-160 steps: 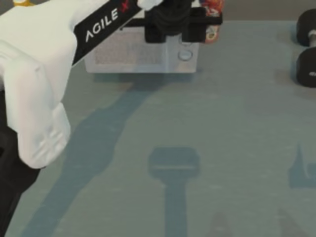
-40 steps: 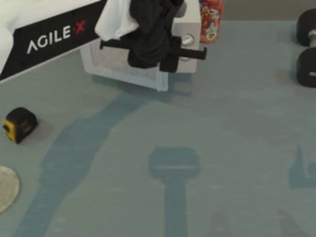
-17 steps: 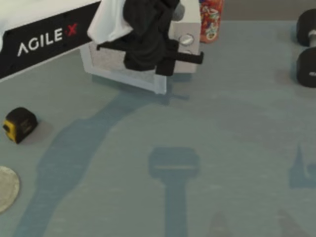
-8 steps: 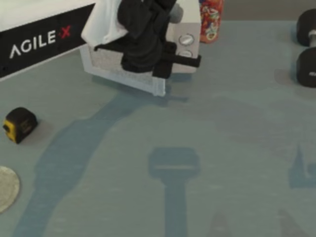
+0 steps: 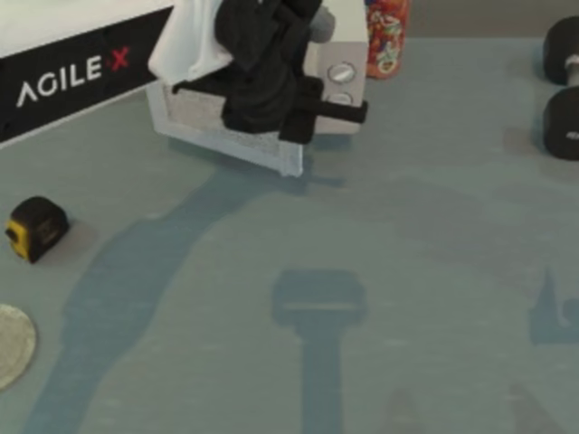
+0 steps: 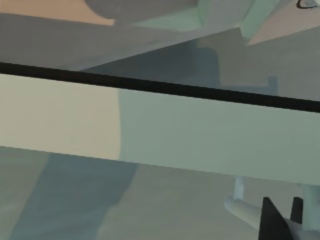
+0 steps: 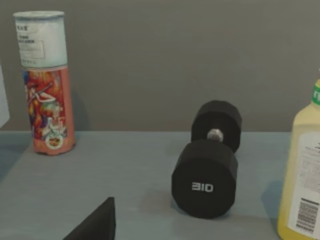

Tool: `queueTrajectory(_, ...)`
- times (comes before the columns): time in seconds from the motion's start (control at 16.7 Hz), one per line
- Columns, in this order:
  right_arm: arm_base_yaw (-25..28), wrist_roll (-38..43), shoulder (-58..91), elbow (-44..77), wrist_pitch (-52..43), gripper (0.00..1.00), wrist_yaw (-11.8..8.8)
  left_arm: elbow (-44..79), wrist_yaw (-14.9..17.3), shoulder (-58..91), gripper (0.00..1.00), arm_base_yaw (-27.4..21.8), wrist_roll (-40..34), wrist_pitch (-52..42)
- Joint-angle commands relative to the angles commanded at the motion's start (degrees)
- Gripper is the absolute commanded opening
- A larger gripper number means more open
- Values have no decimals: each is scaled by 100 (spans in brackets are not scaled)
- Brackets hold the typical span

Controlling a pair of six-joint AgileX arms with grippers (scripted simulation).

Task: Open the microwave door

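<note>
Left hand (image 5: 298,127) at microwave door (image 5: 231,145) ajar, arm lettered AGILE X

I find the microwave (image 5: 339,63) at the far edge of the tabletop (image 5: 434,235), left of centre, with the microwave door (image 5: 237,137) angled outward from its front and my left pincer (image 5: 298,113) over the door's free end. A can (image 5: 387,36) stands just right of the microwave and a dumbbell (image 5: 563,86) lies at the far right. A tape measure (image 5: 36,228) sits at the left edge, with a disc (image 5: 14,344) nearer me.
</note>
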Motion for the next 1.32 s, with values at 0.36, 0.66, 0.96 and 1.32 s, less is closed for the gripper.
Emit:
queueTrajectory(0.36, 0, 0, 0, 0, 0, 100, 0, 0, 0, 0, 0, 0, 0, 0)
queueTrajectory(0.66, 0, 0, 0, 0, 0, 100, 0, -8, 41, 13, 0, -41, -31, 1)
queueTrajectory(0.96, 0, 0, 0, 0, 0, 100, 0, -421, 222, -264, 0, 72, 378, 147)
queueTrajectory(1.32, 0, 0, 0, 0, 0, 100, 0, -555, 298, -395, 0, 114, 536, 229)
